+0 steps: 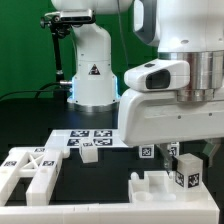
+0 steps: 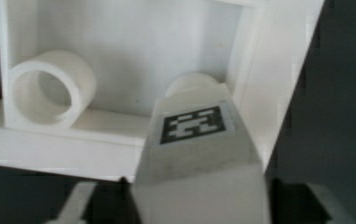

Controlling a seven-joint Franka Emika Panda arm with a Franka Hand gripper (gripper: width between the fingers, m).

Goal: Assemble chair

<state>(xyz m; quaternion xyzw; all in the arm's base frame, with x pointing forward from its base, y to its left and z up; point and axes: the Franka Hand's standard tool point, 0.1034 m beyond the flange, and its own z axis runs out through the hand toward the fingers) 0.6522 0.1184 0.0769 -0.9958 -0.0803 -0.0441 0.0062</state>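
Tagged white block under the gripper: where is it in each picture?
Exterior view: the tagged white block sits low at the exterior view's right, just beneath the gripper.
Wrist view: probably the same block, filling the middle.
Shared landmark: its square black-and-white tag.

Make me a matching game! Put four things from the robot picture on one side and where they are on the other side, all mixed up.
Things
1. cross-braced frame
2. marker board
3. claw
4. robot base

Places
A. far at the back
B. exterior view's right, over the tagged block
C. exterior view's left, at the front
D. lying flat in the middle

Pairs: 1-C, 2-D, 3-B, 4-A
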